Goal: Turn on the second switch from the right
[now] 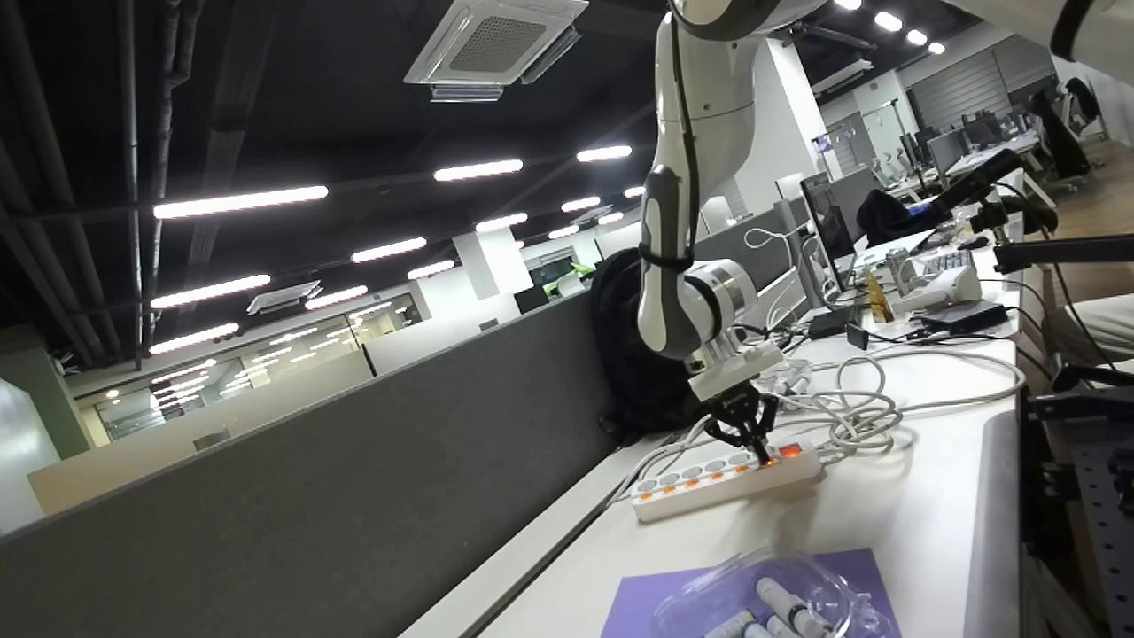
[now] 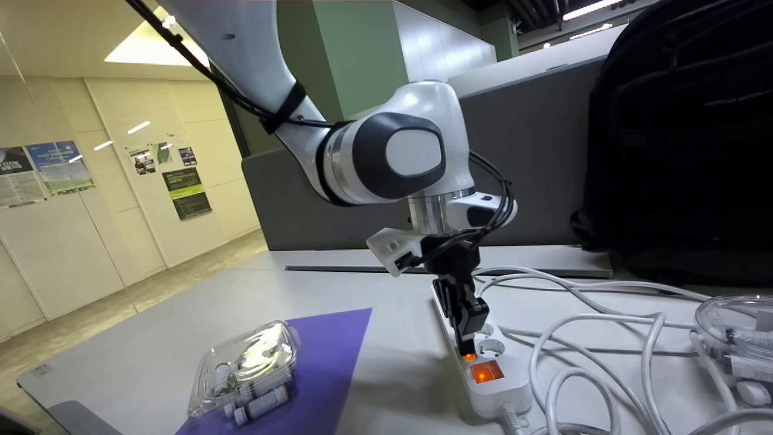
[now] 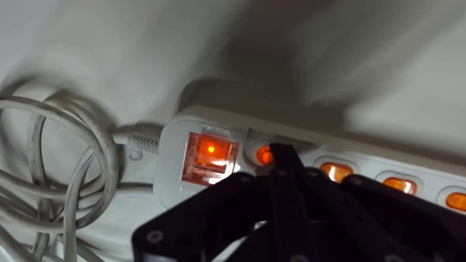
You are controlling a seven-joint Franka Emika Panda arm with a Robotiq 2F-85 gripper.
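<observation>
A: How does the gripper [image 2: 466,348] stand?

B: Narrow: its fingers [image 3: 285,160] are drawn together, pointing down at a white power strip [image 1: 726,493] on the pale table [image 1: 921,514].

A: And the second switch from the right [image 3: 264,155]?

B: Right at the ends of those fingers. In an exterior view the big red switch [image 1: 789,452] takes the strip's right end, and the small one, bright orange-red, comes just left of it. The wrist view has the pair reversed: big one left, small one to its right, its right edge hidden by the fingers. Whether they touch it cannot be told.

A: What runs on from there?

B: More orange switches [image 3: 336,171] in a row, with round sockets [image 1: 692,473] alongside. At the big switch's end a pale cable [image 3: 110,163] leaves the strip and lies in loops.

A: Any containers?

B: Two, both clear plastic. In an exterior view a box [image 2: 208,374] rests on a purple sheet [image 2: 338,356], left of the strip; white tubes [image 1: 784,602] show inside it.

A: The second container?

B: A round tub [image 2: 715,314] at the right edge in an exterior view, past the cable loops. White items lie in it, too cut off to name.

A: And farther back?

B: A black bag [image 2: 682,139], in front of a grey partition [image 2: 531,157].
</observation>
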